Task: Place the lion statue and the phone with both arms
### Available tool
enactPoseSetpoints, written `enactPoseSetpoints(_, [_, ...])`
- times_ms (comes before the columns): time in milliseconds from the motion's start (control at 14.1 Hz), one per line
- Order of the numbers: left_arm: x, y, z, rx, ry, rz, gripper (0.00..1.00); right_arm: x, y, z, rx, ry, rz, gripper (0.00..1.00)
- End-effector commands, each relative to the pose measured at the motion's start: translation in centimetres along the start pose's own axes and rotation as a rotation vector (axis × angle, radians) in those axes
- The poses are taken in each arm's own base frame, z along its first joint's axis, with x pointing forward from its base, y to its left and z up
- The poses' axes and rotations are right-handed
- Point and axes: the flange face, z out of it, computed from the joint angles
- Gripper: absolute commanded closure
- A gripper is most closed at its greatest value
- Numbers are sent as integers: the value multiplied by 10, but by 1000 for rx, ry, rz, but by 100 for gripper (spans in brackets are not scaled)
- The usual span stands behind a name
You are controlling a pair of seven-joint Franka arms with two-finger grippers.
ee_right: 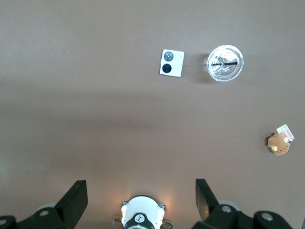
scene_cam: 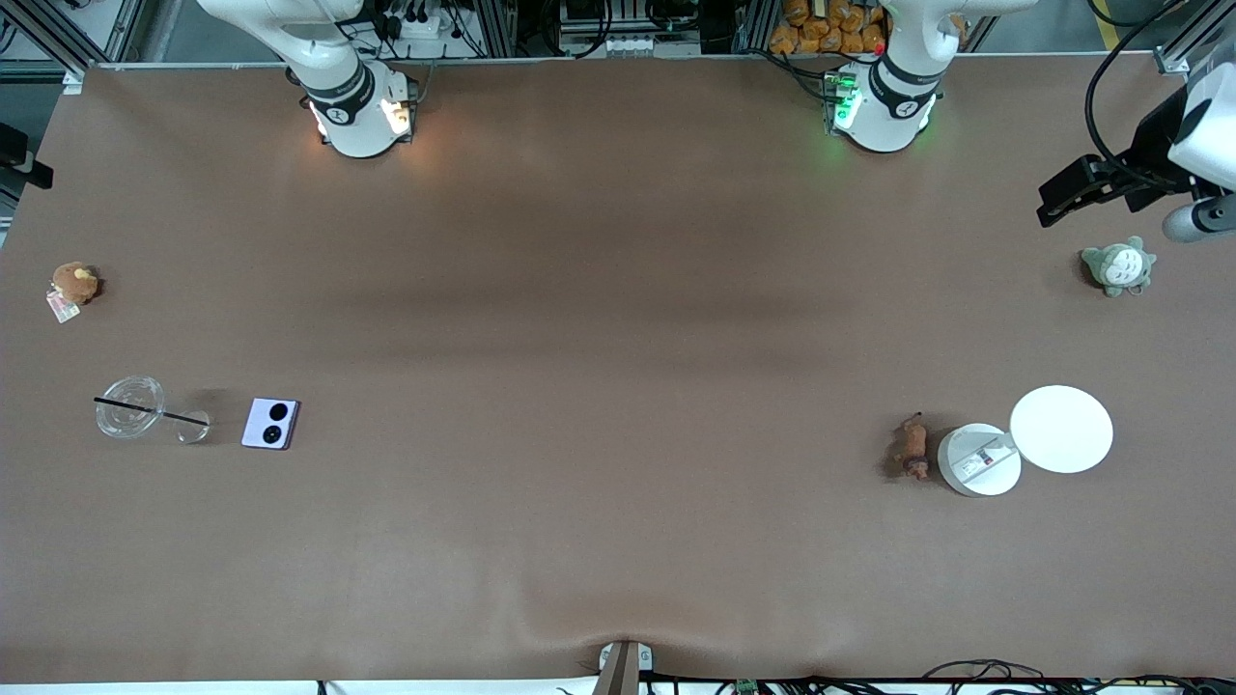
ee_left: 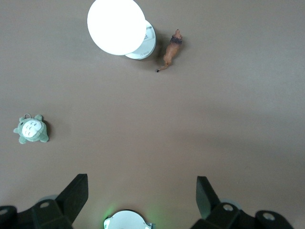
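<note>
The lion statue (scene_cam: 912, 447), a small reddish-brown figurine, lies on the brown table toward the left arm's end; in the left wrist view the lion statue (ee_left: 171, 47) shows beside a white container. The phone (scene_cam: 270, 423), pale and folded with two black circles, lies flat toward the right arm's end, and the right wrist view also shows the phone (ee_right: 171, 62). My left gripper (ee_left: 142, 183) hangs open high over the table, nothing between its fingers. My right gripper (ee_right: 141, 183) hangs open high up, also empty. The left gripper shows in the front view.
A white round container (scene_cam: 980, 461) with a white disc (scene_cam: 1061, 429) sits next to the lion. A grey-green plush (scene_cam: 1118, 266) lies farther from the front camera. A clear cup with a black straw (scene_cam: 129, 406) stands beside the phone. A brown plush (scene_cam: 73, 283) sits near the table's edge.
</note>
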Motion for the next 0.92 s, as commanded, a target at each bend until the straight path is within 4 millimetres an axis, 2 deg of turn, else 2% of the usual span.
enactPoseSetpoints(0, [-9, -9, -13, 18, 15, 71, 0, -23, -1, 20, -8, 16, -6, 0])
enactPoseSetpoints(71, [-9, -11, -18, 11, 24, 87, 0, -29, -12, 27, -16, 9, -27, 0])
enactPoseSetpoints(213, [-10, -11, -22, 3, 21, 88, 0, -36, -41, 27, -103, 11, -72, 0])
enactPoseSetpoints(284, [-11, -10, -23, 3, 21, 92, 0, -36, -43, 28, -115, 7, -63, 0])
enactPoseSetpoints(498, [-13, -11, -28, -2, 23, 107, 0, -32, -33, 27, -99, 25, -43, 0])
enactPoseSetpoints(711, [-12, -14, -29, -43, 15, 97, 0, -31, -9, 22, 1, 60, -7, 0])
enactPoseSetpoints(853, [-11, -20, -31, -62, 5, 83, 0, -29, -11, 20, -9, 59, -18, 0])
